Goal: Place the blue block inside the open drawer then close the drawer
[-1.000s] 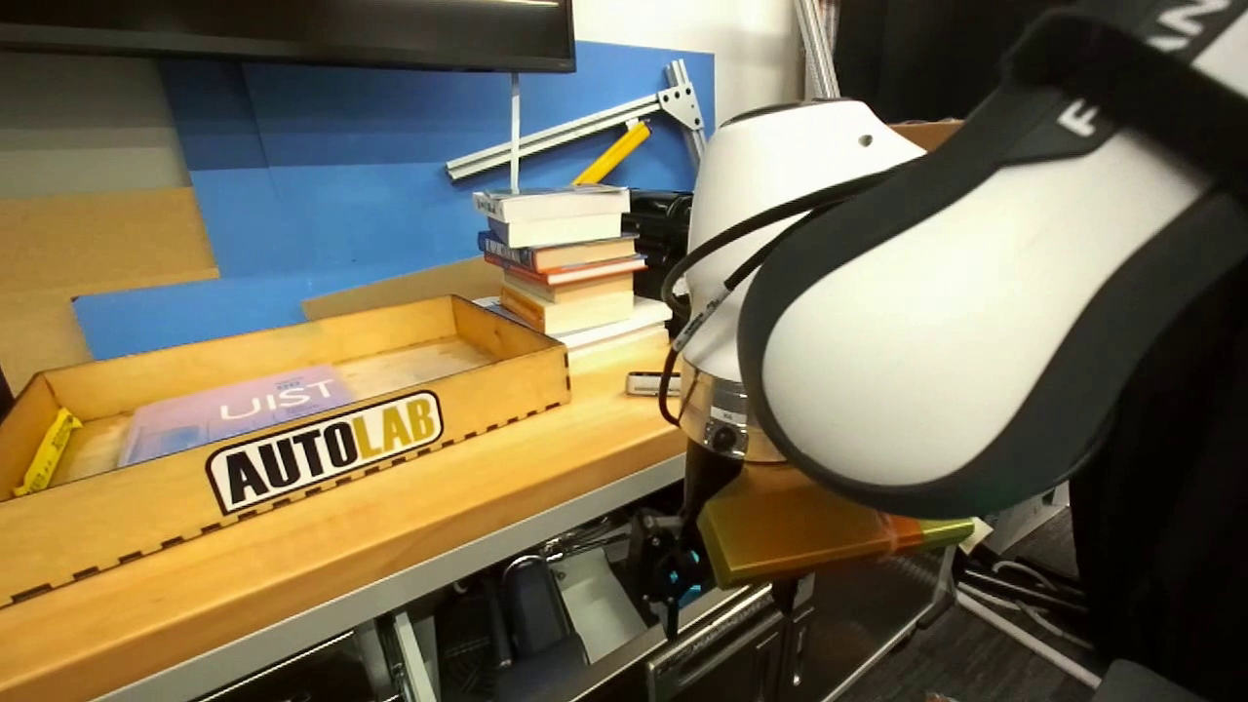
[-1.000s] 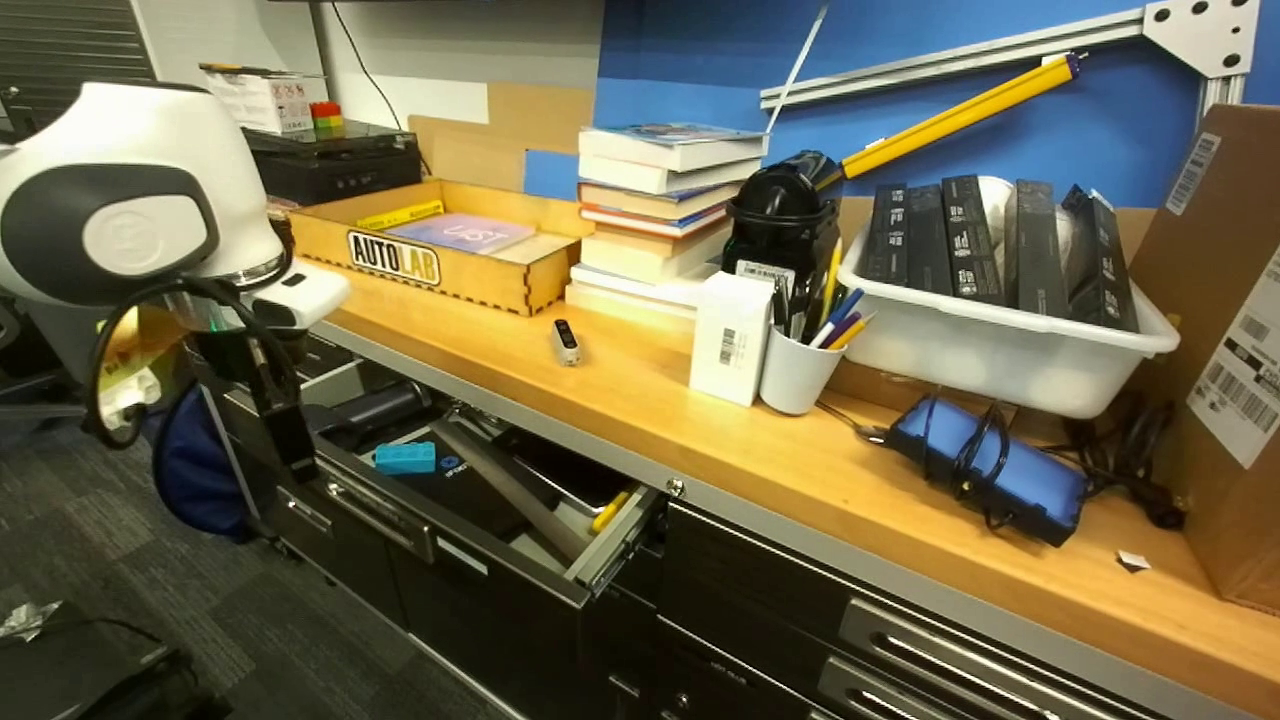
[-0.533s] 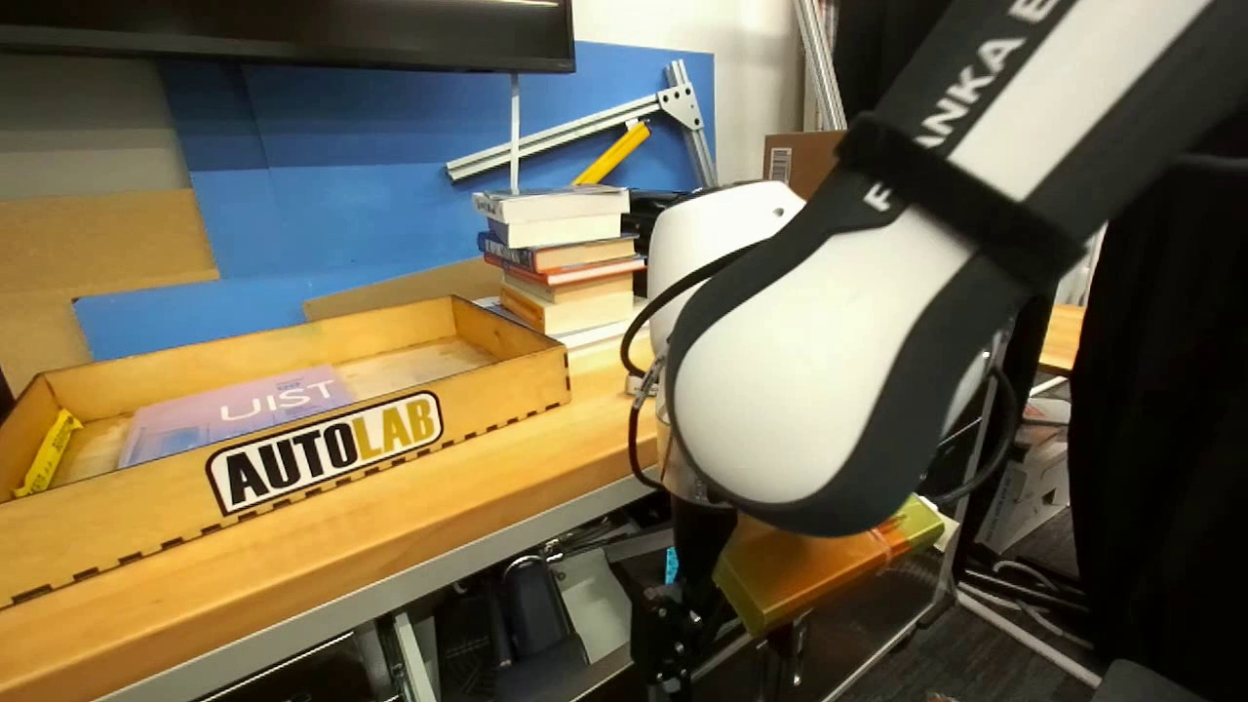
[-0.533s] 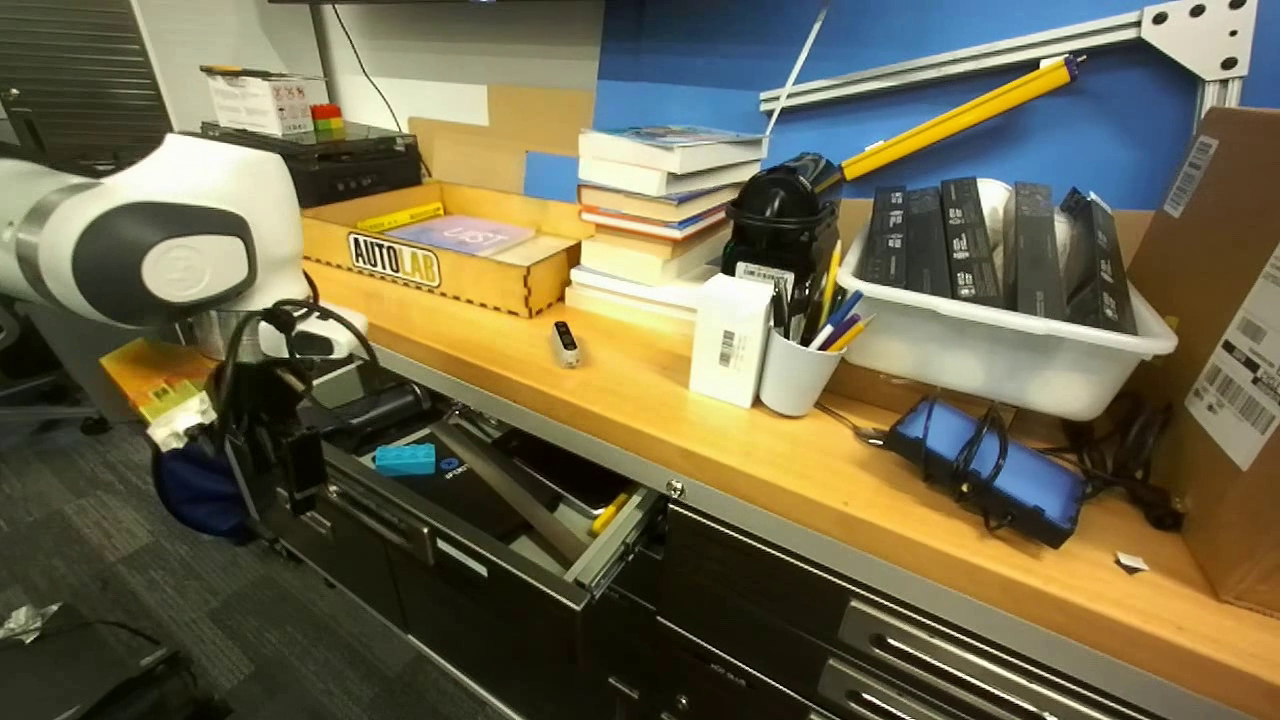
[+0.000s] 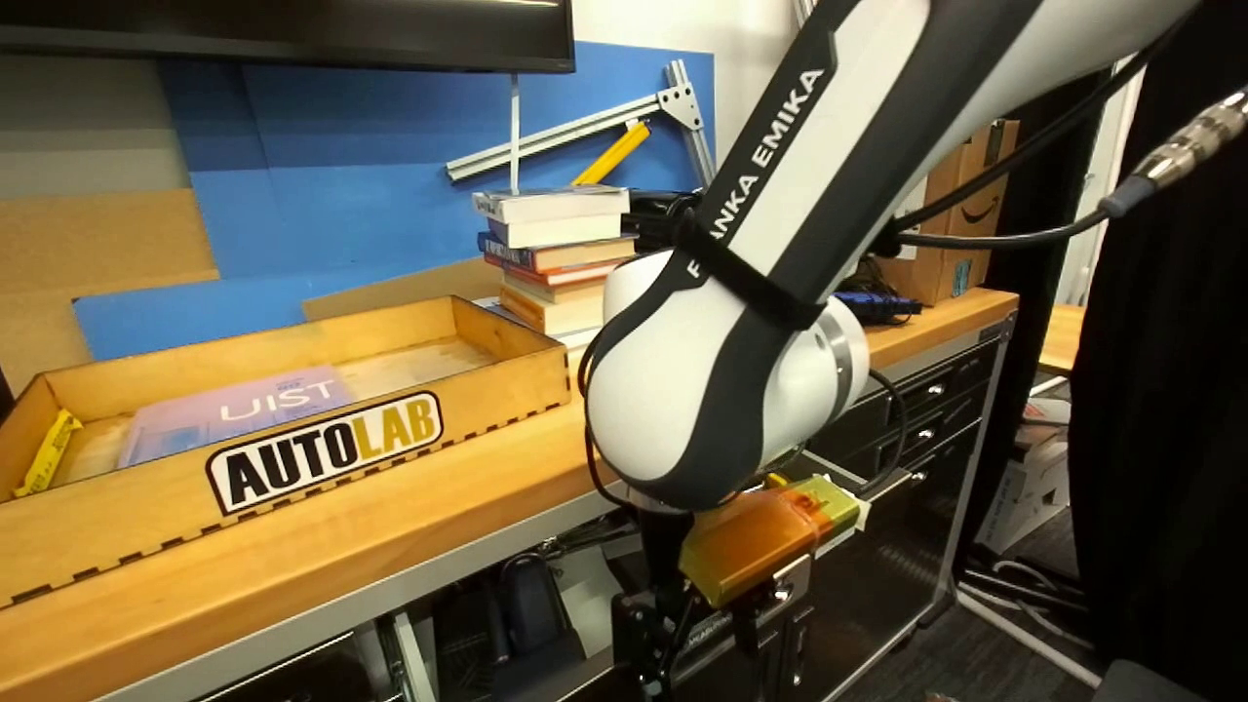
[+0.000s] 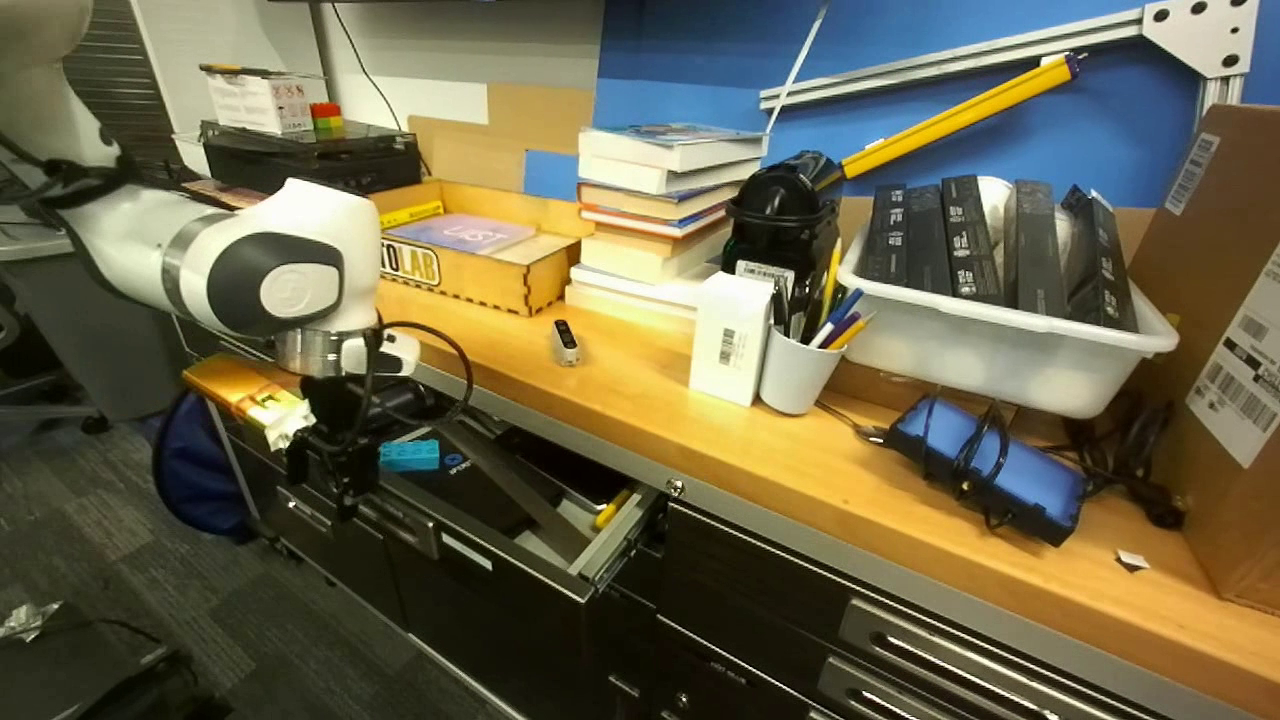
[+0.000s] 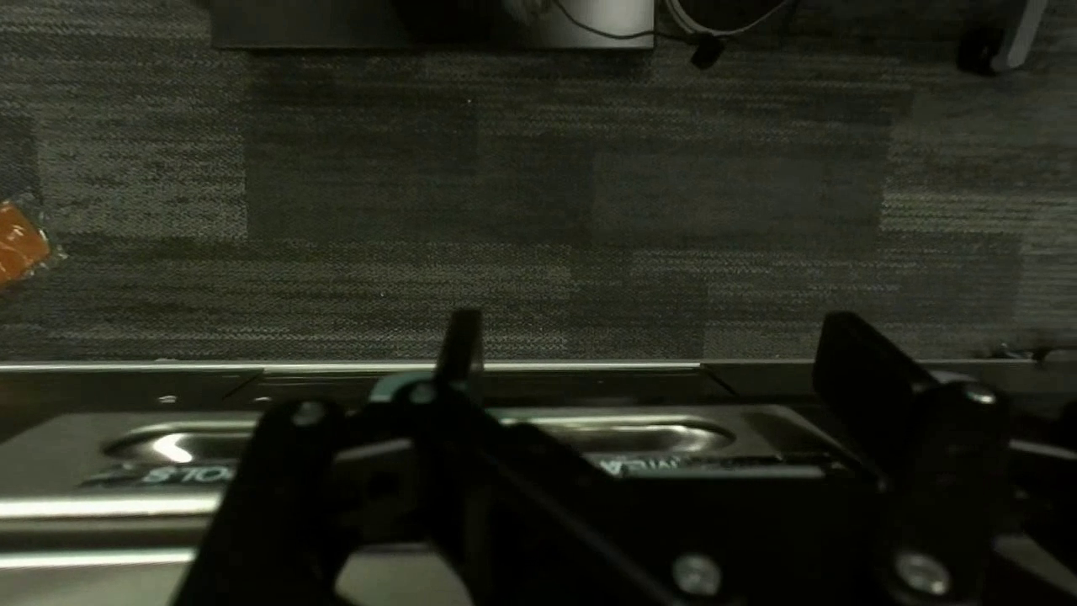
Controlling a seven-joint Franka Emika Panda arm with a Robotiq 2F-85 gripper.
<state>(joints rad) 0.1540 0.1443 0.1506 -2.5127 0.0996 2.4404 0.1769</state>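
You look to be between the two halves of the job: in an exterior view the blue block already lies inside the drawer, near its front and apparently on top of a dark flat item, while the drawer stands pulled out from under the worktop. Your tool is spread wide, with nothing held between its fingers, and hangs close to the recessed handle in the wrist view. I'd judge the placing done and the closing not yet begun. Your next move calls for setting the tool squarely outside the drawer's front, then pressing inward; I can't tell whether the fingertips are wholly clear of the rim, so check that first, or you may bear down on the edge. Bringing the fingers together would likely give you a firmer pushing face. Push slowly and straight, near the middle, since the block could slide, or snag beneath the worktop if it sits too high.
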